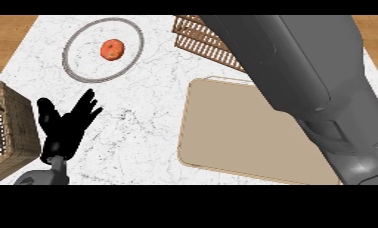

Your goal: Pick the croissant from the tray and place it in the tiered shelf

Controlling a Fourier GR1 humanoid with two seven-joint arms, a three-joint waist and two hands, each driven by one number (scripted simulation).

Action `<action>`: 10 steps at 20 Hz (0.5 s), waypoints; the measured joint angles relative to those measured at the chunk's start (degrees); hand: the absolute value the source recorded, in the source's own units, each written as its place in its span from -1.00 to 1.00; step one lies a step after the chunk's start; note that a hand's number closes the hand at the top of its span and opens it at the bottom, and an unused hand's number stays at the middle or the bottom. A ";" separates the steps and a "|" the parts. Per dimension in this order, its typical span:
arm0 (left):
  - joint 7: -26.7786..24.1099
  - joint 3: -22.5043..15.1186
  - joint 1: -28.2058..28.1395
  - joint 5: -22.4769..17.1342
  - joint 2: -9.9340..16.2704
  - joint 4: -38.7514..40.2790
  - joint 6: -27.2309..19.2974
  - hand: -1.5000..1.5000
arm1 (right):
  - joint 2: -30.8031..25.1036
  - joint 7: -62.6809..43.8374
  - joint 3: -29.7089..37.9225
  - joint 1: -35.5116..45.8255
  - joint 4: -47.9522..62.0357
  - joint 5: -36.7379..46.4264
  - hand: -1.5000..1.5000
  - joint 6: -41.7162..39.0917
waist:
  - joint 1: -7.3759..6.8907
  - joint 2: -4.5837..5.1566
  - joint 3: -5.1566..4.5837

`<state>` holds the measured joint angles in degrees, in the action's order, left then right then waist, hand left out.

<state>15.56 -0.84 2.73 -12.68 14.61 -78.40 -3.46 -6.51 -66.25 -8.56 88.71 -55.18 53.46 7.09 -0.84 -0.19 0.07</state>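
Note:
A beige tray [229, 132] lies on the marble counter at the lower right, and no croissant shows on its visible surface. A brown slatted shelf [201, 39] sits at the top centre, partly covered by my right forearm [310, 77], which stretches from the lower right toward the shelf. The right hand itself is hidden beyond the forearm, and the croissant is not visible. My left hand [66, 124] rests open at the lower left, fingers pointing up.
A round plate with a grey rim [74, 69] at the upper left holds a small orange-red fruit [111, 49]. A woven basket [15, 127] stands at the left edge. Wooden surface shows at both top corners.

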 measured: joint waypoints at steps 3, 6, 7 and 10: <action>0.59 -0.26 -0.76 0.20 0.02 -1.22 0.03 0.00 | -1.86 1.54 3.01 1.74 2.61 -0.68 1.00 -1.19 | 0.00 0.04 -0.03; 0.16 -0.17 -0.66 0.74 -0.27 -0.55 -0.15 0.00 | -2.71 3.56 5.22 1.62 5.34 -1.66 1.00 -1.87 | 0.06 0.13 0.05; -0.53 -0.15 -0.63 0.90 -0.43 -0.28 -0.03 0.00 | -2.86 4.24 5.90 2.05 6.98 -1.81 1.00 -1.93 | -0.06 0.20 0.07; 0.54 -0.30 -0.63 1.19 -0.96 -1.24 -0.74 0.00 | -3.71 5.87 7.02 2.04 8.93 -2.43 1.00 -3.39 | 0.04 0.17 0.07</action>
<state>16.09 -1.15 2.10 -11.49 13.65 -79.63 -4.20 -10.22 -60.38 -1.54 90.74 -46.25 51.02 3.70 -0.81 -0.02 0.15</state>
